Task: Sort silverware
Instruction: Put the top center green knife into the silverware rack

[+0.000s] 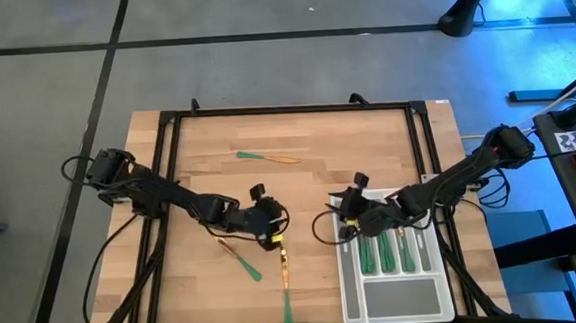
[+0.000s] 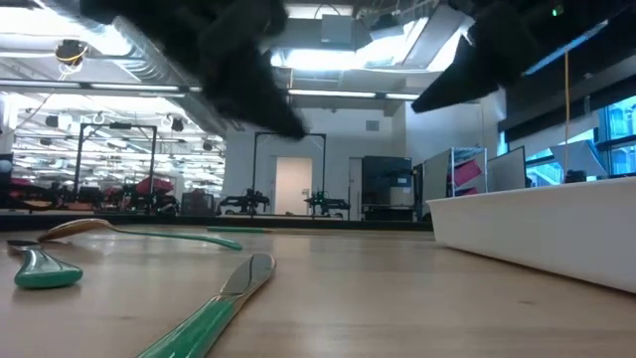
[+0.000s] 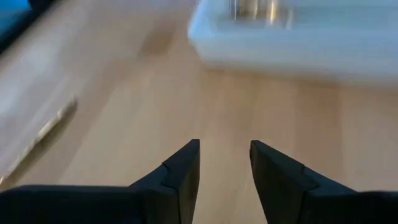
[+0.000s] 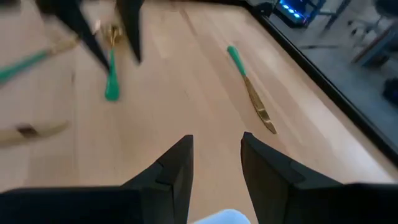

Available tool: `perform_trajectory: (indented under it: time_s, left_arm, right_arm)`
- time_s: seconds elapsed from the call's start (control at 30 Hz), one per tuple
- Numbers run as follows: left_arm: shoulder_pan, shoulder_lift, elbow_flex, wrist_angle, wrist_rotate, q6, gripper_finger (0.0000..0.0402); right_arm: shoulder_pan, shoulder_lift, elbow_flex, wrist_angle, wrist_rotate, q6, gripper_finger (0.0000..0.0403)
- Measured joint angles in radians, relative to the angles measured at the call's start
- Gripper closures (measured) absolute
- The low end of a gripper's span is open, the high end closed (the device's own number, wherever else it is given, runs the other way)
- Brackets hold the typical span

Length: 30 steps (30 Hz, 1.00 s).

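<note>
Left gripper (image 1: pixel 270 239), fingers parted with nothing between them, hovers at centre frame right over the top end of the knife (image 1: pixel 285 282), which runs straight down toward the bottom edge, far nearer than the right gripper (image 1: pixel 348 218).

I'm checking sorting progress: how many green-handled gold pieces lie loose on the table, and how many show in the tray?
Green-handled gold silverware loose on the wooden table: 4
Green handles showing in the pale grey divided tray: at least 5
Total visible: at least 9
</note>
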Motion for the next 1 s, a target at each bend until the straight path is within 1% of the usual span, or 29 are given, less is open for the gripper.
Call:
perform_trajectory:
  time_s: [0.03, 0.1, 0.2, 0.27, 0.3, 0.4, 0.47, 0.7, 0.83, 0.9, 1.0]
  left_arm:
    - [0.003, 0.0, 0.0, 0.054, -0.001, 0.015, 0.0271]
    - [0.011, 0.004, 0.001, 0.132, -0.003, 0.061, 0.0271]
    - [0.047, 0.009, 0.001, 0.197, -0.002, 0.073, 0.0271]
    - [0.1, 0.009, 0.001, 0.198, -0.005, 0.029, 0.0271]
    - [0.131, 0.009, 0.001, 0.184, -0.007, 0.011, 0.0269]
    - [0.232, 0.009, -0.001, 0.14, 0.015, 0.014, 0.0256]
    - [0.302, 0.009, -0.001, 0.135, 0.072, 0.051, 0.0242]
    - [0.536, 0.013, -0.023, 0.138, 0.357, 0.202, 0.0172]
    - [0.636, 0.038, -0.023, 0.141, 0.526, 0.423, 0.0138]
    - [0.671, 0.06, -0.023, 0.126, 0.564, 0.545, 0.0133]
    - [0.716, 0.097, -0.024, 0.111, 0.568, 0.644, 0.0137]
  right_arm:
    - [0.0, 0.013, -0.001, 0.009, -0.005, -0.029, 0.027]
    - [0.0, 0.033, -0.001, 0.037, -0.053, -0.074, 0.027]
    - [0.0, 0.044, -0.001, 0.038, -0.181, -0.102, 0.027]
    - [0.0, 0.049, -0.001, 0.037, -0.244, -0.104, 0.027]
    - [0.0, 0.05, -0.001, 0.036, -0.26, -0.106, 0.027]
    - [-0.008, 0.05, -0.001, 0.041, -0.271, -0.106, 0.027]
    - [-0.02, 0.05, -0.001, 0.043, -0.27, -0.104, 0.027]
    - [-0.091, 0.05, -0.001, 0.059, -0.271, -0.031, 0.027]
    - [-0.105, 0.05, -0.001, 0.061, -0.272, 0.03, 0.027]
    - [-0.105, 0.05, -0.001, 0.062, -0.27, 0.06, 0.027]
    - [-0.103, 0.05, -0.001, 0.073, -0.266, 0.116, 0.027]
